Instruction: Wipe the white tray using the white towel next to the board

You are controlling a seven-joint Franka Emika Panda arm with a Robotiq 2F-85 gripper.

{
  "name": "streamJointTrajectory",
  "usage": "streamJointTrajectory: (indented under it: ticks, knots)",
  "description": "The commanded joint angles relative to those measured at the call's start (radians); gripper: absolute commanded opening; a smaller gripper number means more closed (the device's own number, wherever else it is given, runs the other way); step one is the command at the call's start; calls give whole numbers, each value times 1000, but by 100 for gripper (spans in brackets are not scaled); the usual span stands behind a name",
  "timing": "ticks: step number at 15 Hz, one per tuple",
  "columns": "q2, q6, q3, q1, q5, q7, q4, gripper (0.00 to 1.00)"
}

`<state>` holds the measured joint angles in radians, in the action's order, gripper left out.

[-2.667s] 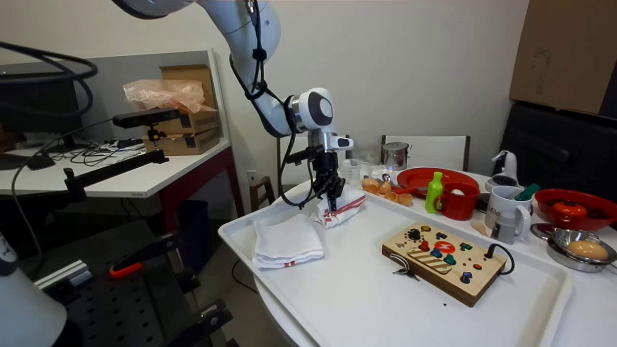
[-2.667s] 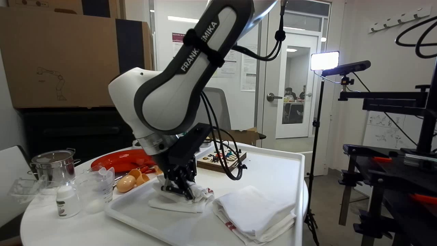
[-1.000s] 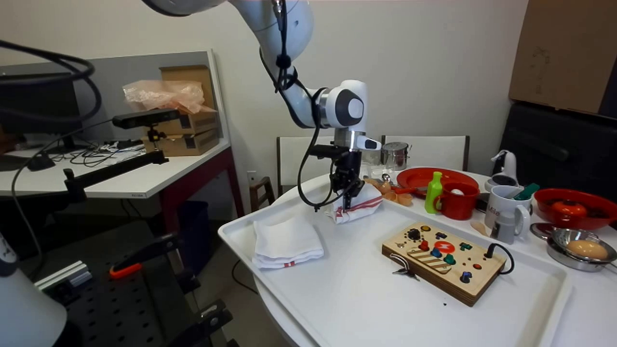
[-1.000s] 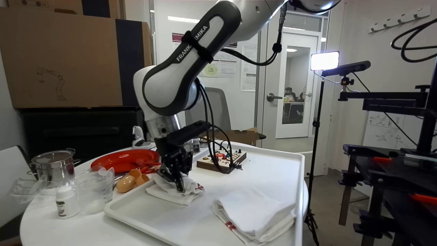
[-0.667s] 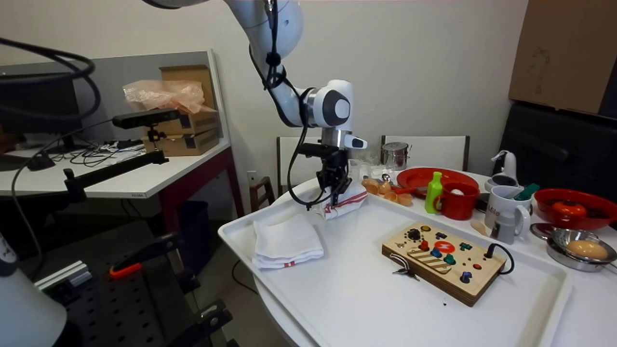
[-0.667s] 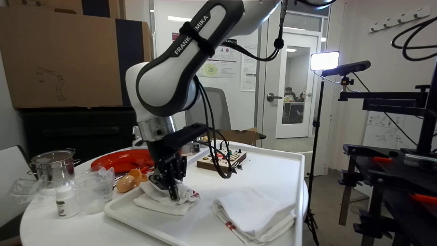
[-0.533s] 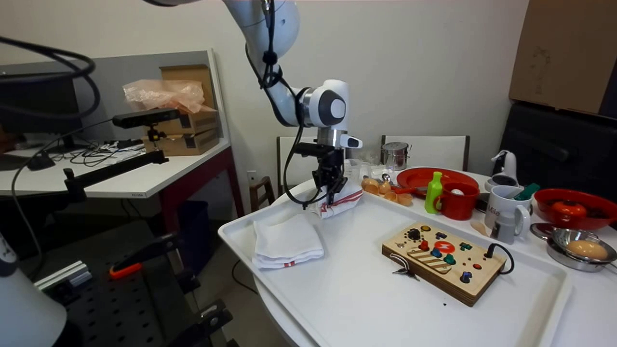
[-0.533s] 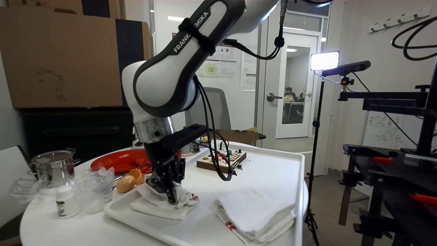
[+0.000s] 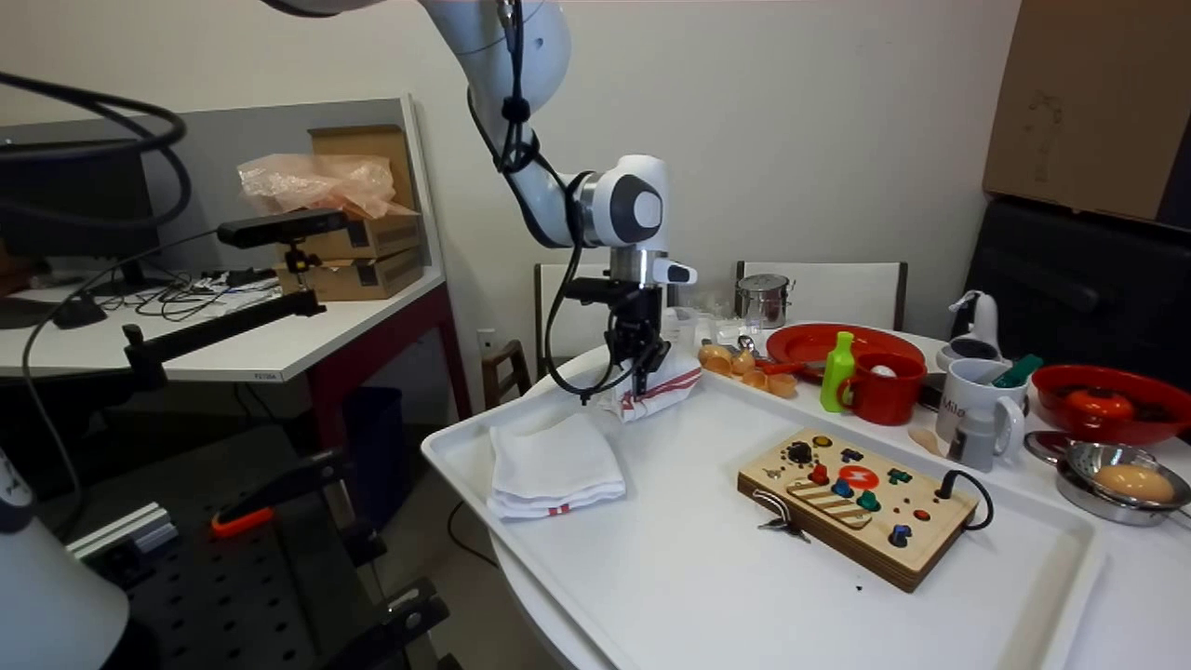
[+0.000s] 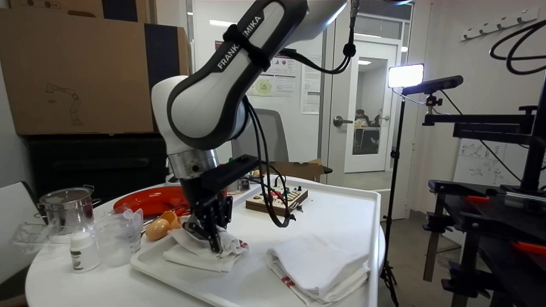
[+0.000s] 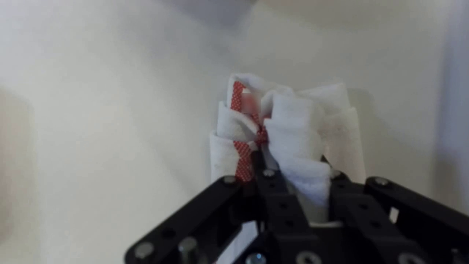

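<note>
My gripper (image 11: 292, 161) is shut on a bunched white towel with red stripes (image 11: 296, 137). The fold rises between its two fingers. In both exterior views the gripper (image 9: 640, 381) (image 10: 206, 241) points down and presses this towel (image 9: 672, 391) (image 10: 200, 259) against the white tray (image 9: 689, 549) (image 10: 341, 209), near a corner by the egg shells. A second folded white towel (image 9: 555, 465) (image 10: 320, 264) lies flat on the tray beside it, apart from the gripper. The wooden board with coloured knobs (image 9: 856, 502) (image 10: 277, 202) sits on the tray farther off.
Along the tray's outer edge stand egg shells (image 9: 744, 368), a red plate (image 9: 800, 344), a green bottle (image 9: 837, 372), a red mug (image 9: 889, 395) and a white mug (image 9: 968, 400). A clear measuring cup (image 10: 121, 238) stands near the gripper. A dark speck (image 9: 858, 587) lies on the tray.
The gripper and held towel slid toward the board, then back toward the tray corner, and are still moving. The folded towel and board stayed put.
</note>
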<state>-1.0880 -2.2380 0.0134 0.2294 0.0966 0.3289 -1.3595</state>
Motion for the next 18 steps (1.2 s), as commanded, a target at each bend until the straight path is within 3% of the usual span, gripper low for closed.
streamJointTrajectory:
  ticks: [1,8,15,16,18]
  knots:
    - [-11,-40,54,-20,-2,20,-21,5]
    - [-17,-42,122,-79,-1,39,-32,5]
    - [-4,-23,106,-122,-25,25,-40,5]
    - [3,-18,102,-122,-27,22,-44,44]
    - [18,-4,87,-133,-44,10,-51,52]
